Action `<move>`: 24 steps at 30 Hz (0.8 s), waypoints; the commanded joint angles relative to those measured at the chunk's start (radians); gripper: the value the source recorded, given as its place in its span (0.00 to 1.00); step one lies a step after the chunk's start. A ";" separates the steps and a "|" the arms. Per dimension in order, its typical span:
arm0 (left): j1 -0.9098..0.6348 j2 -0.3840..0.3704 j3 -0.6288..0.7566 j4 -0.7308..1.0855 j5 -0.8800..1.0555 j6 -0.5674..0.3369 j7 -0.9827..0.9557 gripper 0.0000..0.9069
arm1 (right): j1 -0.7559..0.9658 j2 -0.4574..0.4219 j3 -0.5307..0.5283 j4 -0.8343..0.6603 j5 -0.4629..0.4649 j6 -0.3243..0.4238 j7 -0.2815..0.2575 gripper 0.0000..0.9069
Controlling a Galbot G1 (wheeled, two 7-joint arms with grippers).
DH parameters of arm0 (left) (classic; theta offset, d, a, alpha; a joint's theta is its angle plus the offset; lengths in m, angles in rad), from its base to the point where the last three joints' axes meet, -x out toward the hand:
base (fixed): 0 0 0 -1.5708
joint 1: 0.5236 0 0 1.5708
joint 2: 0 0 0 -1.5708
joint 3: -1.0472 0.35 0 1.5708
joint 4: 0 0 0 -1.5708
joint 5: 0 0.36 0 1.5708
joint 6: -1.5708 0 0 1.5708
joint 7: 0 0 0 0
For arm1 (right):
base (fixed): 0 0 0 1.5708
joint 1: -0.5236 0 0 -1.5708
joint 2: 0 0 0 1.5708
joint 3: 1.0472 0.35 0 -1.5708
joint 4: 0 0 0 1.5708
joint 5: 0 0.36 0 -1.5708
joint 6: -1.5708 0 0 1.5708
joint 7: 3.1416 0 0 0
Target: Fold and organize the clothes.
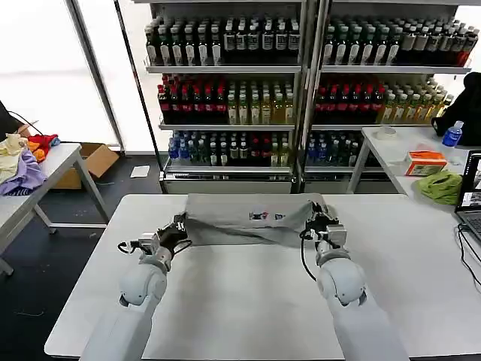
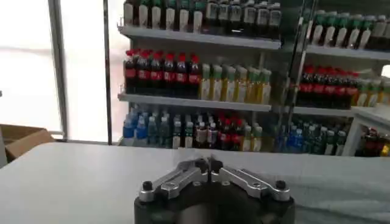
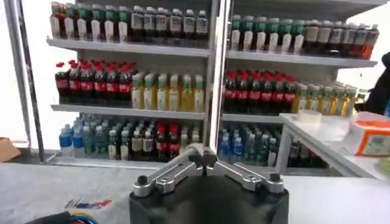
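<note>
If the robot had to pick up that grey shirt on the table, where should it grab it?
Probably at the two near corners. The grey shirt lies as a flat, wide band across the table, so pinching each end from the robot's side keeps it spread. The left gripper and right gripper are shut at exactly those ends.

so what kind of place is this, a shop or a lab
Probably a lab mocked up as a shop: tall metal shelves packed with bottled drinks, plain white worktables, and an open laptop at the side. Both grippers hold a light grey shirt.
</note>
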 commanded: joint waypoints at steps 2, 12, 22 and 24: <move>-0.052 0.006 0.028 0.084 0.003 0.004 0.003 0.00 | 0.050 0.003 -0.013 -0.091 0.000 -0.005 -0.005 0.00; -0.107 0.015 0.062 0.151 0.012 0.019 0.000 1.00 | 0.075 0.045 -0.016 -0.176 -0.010 0.013 -0.003 1.00; -0.094 0.017 0.048 0.108 0.016 0.074 -0.033 1.00 | 0.098 0.089 -0.014 -0.169 0.141 -0.041 0.101 1.00; -0.090 0.021 0.046 0.086 0.009 0.084 -0.040 1.00 | 0.097 0.091 -0.012 -0.154 0.156 -0.043 0.125 1.00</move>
